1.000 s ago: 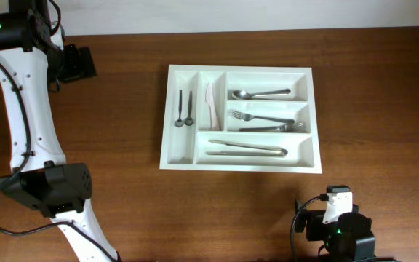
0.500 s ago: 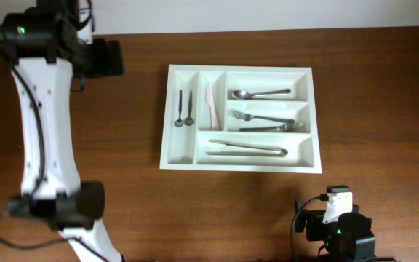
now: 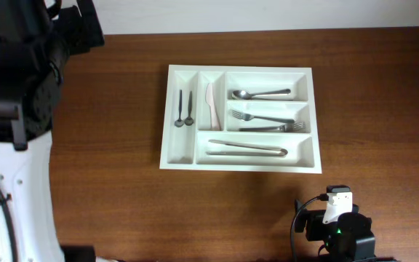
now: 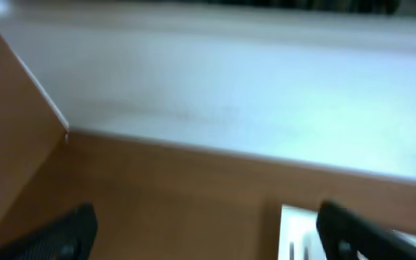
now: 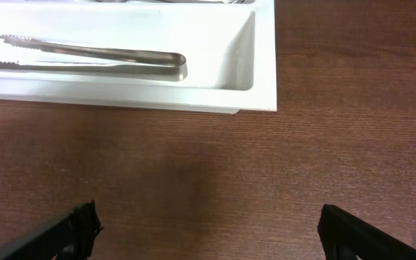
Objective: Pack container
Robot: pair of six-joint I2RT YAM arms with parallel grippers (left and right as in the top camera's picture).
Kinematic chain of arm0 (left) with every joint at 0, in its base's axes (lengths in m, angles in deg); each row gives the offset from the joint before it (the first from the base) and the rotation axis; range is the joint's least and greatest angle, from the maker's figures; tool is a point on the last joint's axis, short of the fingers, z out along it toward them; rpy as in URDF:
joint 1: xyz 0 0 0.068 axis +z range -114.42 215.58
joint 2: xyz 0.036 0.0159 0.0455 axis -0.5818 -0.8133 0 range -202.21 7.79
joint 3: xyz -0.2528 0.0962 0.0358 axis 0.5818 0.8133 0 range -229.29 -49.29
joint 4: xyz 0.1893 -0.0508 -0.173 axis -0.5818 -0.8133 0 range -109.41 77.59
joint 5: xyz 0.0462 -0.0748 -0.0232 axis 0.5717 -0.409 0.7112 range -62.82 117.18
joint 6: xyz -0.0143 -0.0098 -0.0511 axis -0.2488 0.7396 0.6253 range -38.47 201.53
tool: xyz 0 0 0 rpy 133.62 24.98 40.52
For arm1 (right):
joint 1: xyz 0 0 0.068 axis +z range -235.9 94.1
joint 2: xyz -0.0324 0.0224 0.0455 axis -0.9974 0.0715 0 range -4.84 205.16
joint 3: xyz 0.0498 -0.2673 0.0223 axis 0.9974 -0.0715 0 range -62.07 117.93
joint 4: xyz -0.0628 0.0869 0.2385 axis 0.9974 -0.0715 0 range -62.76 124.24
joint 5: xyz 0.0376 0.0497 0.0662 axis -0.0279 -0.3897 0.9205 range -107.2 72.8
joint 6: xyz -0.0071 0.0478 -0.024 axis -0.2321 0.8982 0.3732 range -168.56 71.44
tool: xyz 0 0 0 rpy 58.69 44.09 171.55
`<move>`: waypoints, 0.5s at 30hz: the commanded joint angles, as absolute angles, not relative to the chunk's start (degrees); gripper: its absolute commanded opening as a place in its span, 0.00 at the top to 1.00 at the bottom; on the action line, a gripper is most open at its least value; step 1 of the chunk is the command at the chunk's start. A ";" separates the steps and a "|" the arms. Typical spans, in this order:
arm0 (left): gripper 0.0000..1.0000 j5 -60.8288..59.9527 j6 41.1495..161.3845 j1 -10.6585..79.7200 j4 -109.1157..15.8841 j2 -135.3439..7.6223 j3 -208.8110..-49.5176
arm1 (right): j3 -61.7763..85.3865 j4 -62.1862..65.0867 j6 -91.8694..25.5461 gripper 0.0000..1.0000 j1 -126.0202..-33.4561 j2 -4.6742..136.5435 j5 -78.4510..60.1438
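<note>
The white five-compartment container (image 3: 183, 151) lies mid-table. It holds two small dark spoons (image 3: 184, 108), a pale knife (image 3: 211, 106), a spoon (image 3: 260, 94), forks (image 3: 268, 122) and tongs (image 3: 247, 148). My left arm (image 3: 28, 65) is raised high at the far left, close to the overhead camera. My left gripper (image 4: 208, 235) is open and empty above the table, with the container's corner (image 4: 302, 231) by its right finger. My right gripper (image 5: 208, 231) is open and empty over bare wood, just in front of the container's near wall (image 5: 262, 65) and the tongs (image 5: 92, 58).
My right arm (image 3: 337, 229) is folded at the table's front edge, right of centre. A white wall (image 4: 230, 87) runs behind the table's back edge. Bare brown wood surrounds the container on all sides.
My left arm has risen and swung toward the overhead camera, and it now looms large at the upper left. The right arm and the cutlery have not moved.
</note>
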State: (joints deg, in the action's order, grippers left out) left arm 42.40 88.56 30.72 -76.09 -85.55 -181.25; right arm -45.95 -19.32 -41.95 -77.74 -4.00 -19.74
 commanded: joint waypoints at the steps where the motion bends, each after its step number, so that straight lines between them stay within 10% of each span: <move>1: 0.01 44.13 87.84 31.44 -68.86 -79.67 -168.42 | -46.17 -19.15 -42.08 0.01 -78.15 -4.63 -19.83; 15: 0.01 43.91 87.88 31.98 -53.01 -53.90 -122.32 | -46.17 -19.15 -42.08 0.01 -78.15 -4.63 -19.83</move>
